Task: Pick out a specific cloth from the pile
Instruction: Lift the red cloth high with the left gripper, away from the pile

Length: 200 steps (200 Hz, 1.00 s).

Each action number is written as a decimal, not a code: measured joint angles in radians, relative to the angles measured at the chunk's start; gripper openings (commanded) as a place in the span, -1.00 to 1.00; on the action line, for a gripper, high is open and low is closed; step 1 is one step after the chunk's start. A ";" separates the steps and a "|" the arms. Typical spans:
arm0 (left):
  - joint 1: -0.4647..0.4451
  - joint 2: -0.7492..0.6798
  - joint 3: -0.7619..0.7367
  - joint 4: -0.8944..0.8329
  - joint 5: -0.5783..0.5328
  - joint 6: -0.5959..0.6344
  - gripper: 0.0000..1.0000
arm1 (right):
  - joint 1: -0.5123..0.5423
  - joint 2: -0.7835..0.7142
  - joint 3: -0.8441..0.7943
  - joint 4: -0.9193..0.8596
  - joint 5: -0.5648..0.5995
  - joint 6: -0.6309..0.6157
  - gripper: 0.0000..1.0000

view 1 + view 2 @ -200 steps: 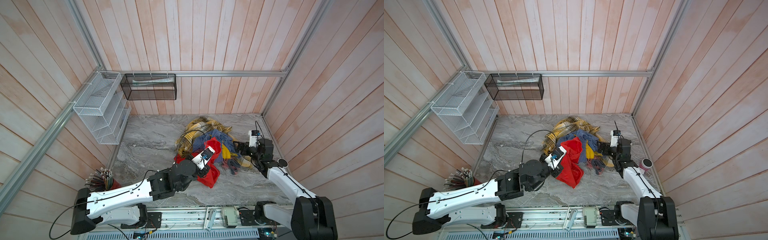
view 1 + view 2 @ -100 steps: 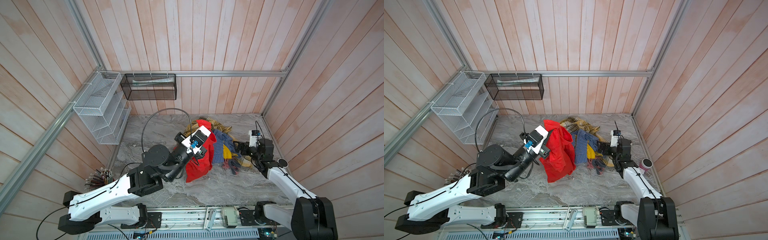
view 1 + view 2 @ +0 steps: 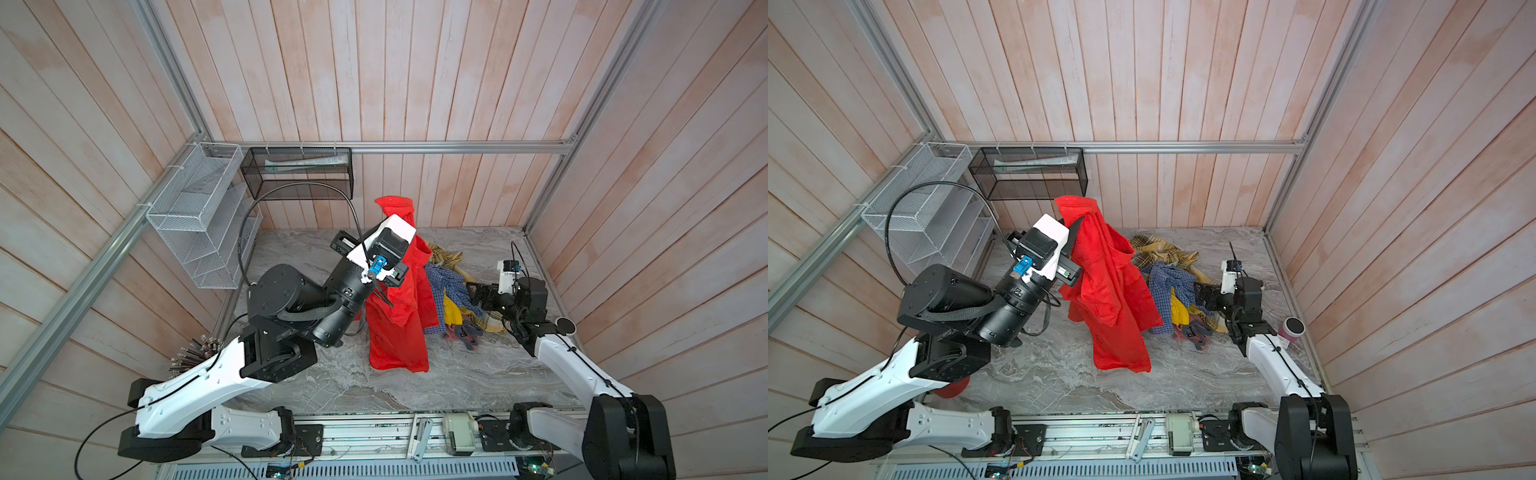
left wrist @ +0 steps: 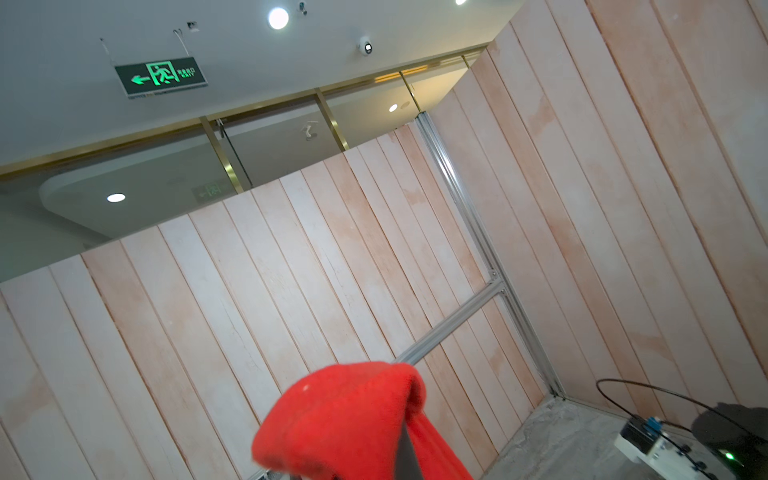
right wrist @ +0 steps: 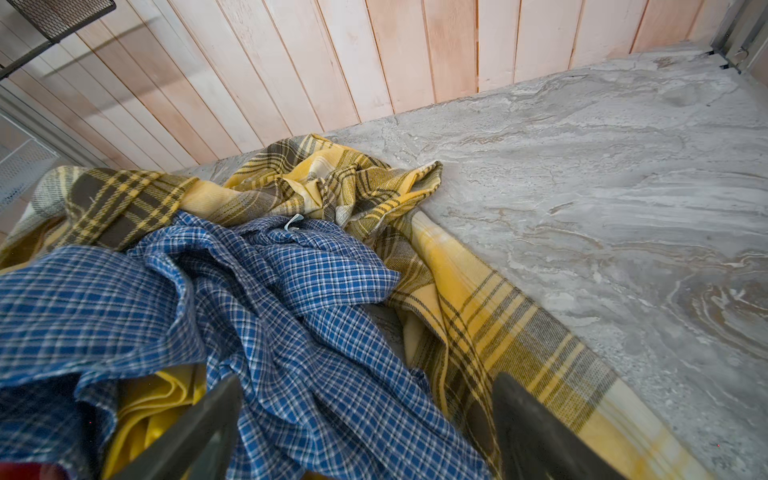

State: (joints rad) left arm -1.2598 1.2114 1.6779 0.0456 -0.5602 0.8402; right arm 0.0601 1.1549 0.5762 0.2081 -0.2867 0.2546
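Left gripper [image 3: 1077, 232] pinches the red cloth [image 3: 1113, 299], lifted beside the pile [image 3: 1175, 282], hem near the tabletop [image 3: 1059, 374]; right gripper [image 5: 365, 432] spread over the blue checked shirt [image 5: 270, 299]; set-down remains.

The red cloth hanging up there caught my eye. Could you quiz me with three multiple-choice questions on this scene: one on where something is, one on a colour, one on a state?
1. Where is the red cloth?
A. Flat under the pile
B. Hanging from the left hand, its lower edge near the table
C. In the black mesh basket

2. What colour is the checked shirt on the pile?
A. Blue
B. Green
C. Purple

3. How is the right hand?
A. Shut on the shirt
B. Open at the pile
C. Holding the red cloth

Answers:
1 B: both top views show it draped down from the left hand.
2 A: the right wrist view shows blue and white checks.
3 B: its fingers stand apart with nothing gripped.
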 measured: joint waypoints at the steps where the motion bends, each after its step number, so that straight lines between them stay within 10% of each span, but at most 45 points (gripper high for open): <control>1: 0.000 0.002 0.006 0.000 0.000 0.003 -1.00 | 0.000 0.000 0.000 0.000 0.000 0.000 0.88; 56: 0.068 0.050 0.224 0.019 -0.011 0.093 -1.00 | 0.000 0.000 0.000 0.001 -0.002 0.003 0.88; 200: 0.822 0.172 0.291 -0.259 0.169 -0.239 -1.00 | 0.000 -0.002 -0.007 0.002 -0.003 0.003 0.88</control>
State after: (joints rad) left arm -0.4377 1.3834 1.9686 -0.2131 -0.3916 0.6014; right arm 0.0601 1.1534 0.5690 0.2104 -0.2893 0.2577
